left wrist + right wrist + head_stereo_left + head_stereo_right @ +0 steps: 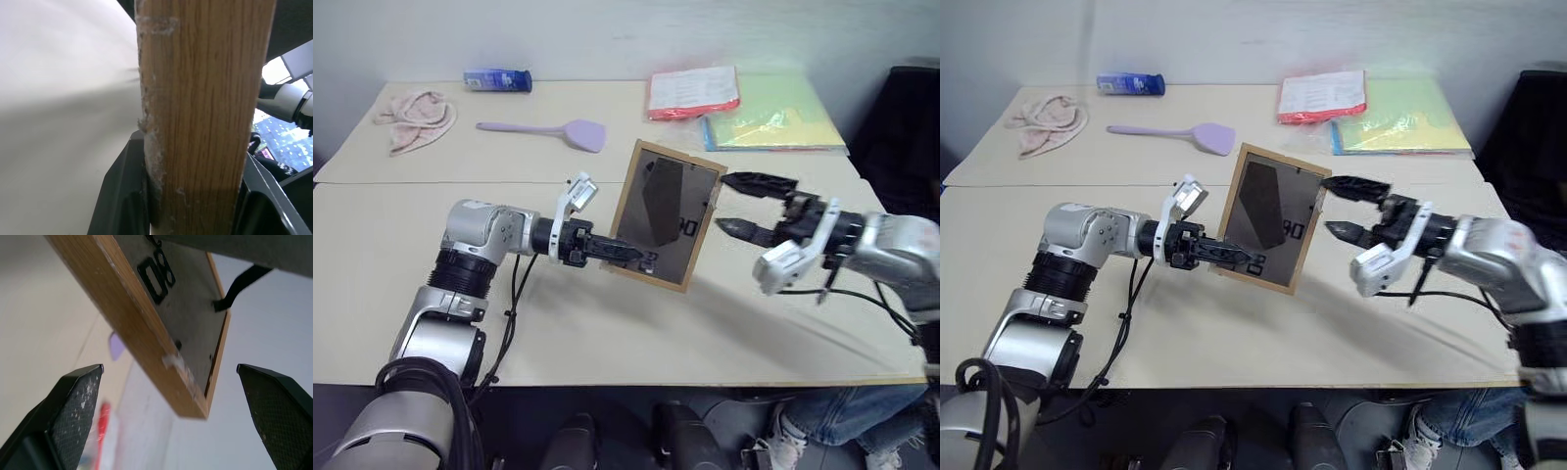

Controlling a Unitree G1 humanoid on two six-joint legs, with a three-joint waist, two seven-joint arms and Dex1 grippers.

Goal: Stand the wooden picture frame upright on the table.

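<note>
The wooden picture frame [666, 215] is held tilted over the table [607, 333], its dark grey back panel and stand flap facing me. My left gripper [631, 257] is shut on its lower left edge; in the left wrist view the black fingers [122, 196] clamp the wood edge [200, 98]. My right gripper [724, 203] hovers open just right of the frame, level with its right edge and not touching it. In the right wrist view the frame's corner [146, 308] hangs between the spread fingertips [73, 401].
At the back of the table lie a lilac spatula [543, 129], a blue packet [497, 80], a pink cloth [416, 117], a red-edged paper sleeve [693, 93] and yellow-green folders [773, 117]. A person's jeans [832, 411] show below the table's near right edge.
</note>
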